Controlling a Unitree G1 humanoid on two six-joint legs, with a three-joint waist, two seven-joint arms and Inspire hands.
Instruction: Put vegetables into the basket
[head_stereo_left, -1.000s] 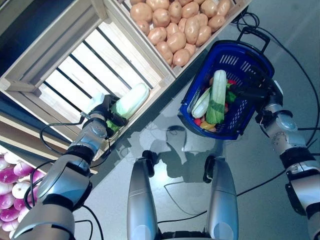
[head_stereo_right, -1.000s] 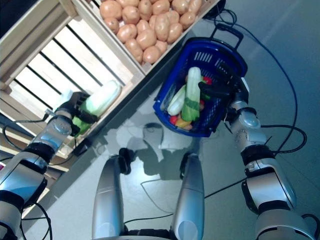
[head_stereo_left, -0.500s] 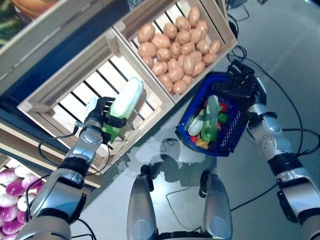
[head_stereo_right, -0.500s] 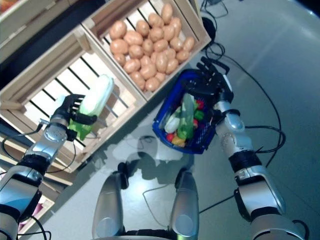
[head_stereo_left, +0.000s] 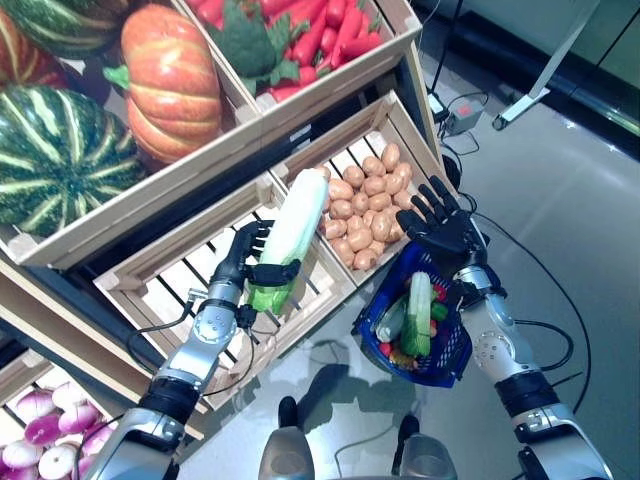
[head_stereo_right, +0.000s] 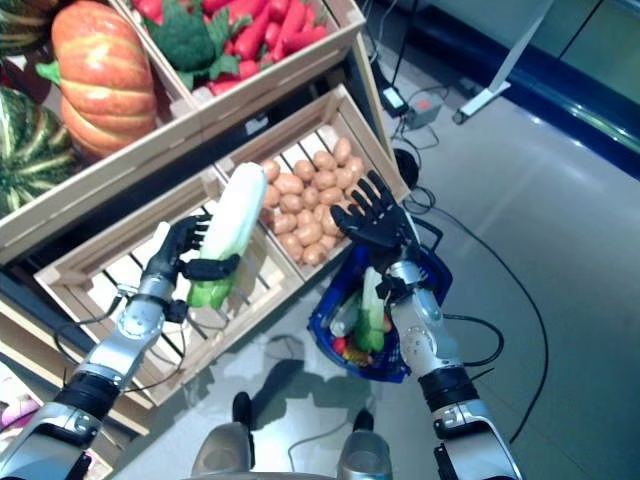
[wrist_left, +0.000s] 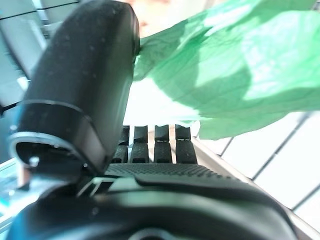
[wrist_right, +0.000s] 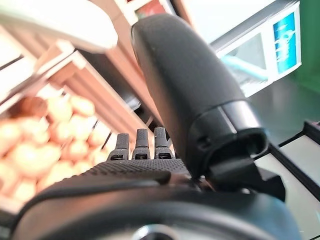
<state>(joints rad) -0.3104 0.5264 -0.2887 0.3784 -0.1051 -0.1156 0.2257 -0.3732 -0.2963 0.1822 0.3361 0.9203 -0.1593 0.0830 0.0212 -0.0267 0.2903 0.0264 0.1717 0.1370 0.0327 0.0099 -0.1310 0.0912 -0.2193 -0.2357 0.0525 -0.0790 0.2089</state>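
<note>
Cabbage (head_stereo_left: 295, 222), one long head, sits gripped in the left hand (head_stereo_left: 243, 262) above the slatted crate, potato crate to the right. One blue basket (head_stereo_left: 443, 357) stands on the floor below the right arm, right hand (head_stereo_left: 441, 225) spread wide above its rim.

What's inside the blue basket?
In the blue basket a long green-and-white cabbage lies lengthwise, beside a pale white vegetable. Red, green and yellow pieces peek out lower down. Whatever lies beneath them is covered.
</note>
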